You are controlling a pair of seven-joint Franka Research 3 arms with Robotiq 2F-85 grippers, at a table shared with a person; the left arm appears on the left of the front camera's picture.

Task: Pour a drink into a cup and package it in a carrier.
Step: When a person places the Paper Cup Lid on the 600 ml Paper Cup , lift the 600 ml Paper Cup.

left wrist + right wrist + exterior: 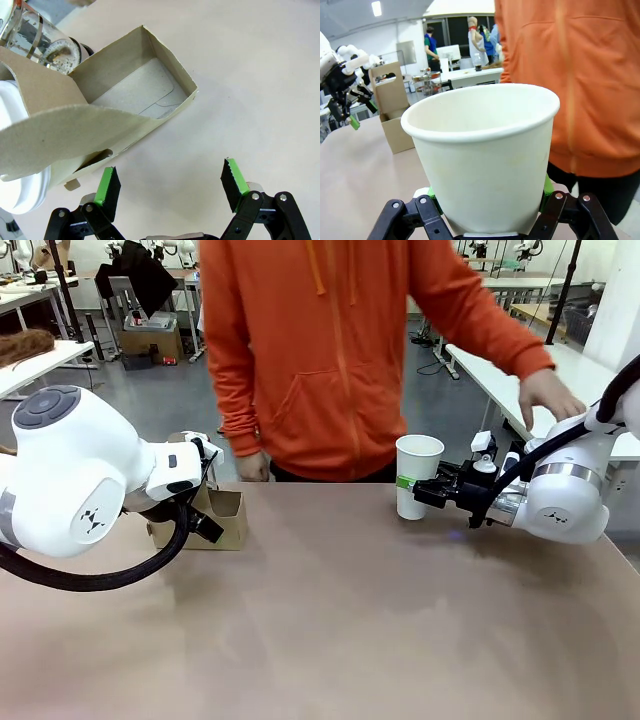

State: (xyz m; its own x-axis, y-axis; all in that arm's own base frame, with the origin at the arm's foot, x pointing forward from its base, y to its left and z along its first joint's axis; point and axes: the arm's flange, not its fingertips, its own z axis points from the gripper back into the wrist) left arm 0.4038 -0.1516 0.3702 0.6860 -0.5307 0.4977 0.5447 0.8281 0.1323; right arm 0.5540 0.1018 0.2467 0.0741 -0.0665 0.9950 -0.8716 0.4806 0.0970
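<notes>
White paper cup (485,160), upright and open at the top, is clamped between the 2 fingers of my right gripper (490,197); the green pads (547,186) press its lower wall on both sides. I cannot tell whether its base rests on the table (330,620) or hangs just above it.

My left gripper (170,182) stands wide, its 2 fingers apart over bare tabletop and holding nothing. Just beside its fingers lies the brown cardboard carrier (172,60). 1 compartment faces me and shows a grey floor, and the handle panel curves across the near side. Beyond the carrier is a glass vessel (40,40) with metal bands, touching or just behind its far wall.

From the front, the carrier sits at the table's left and the cup at its right, well apart. Farther off, at the far edge, stands a person (330,350) in an orange hooded top, 1 hand (548,398) over my right arm.
</notes>
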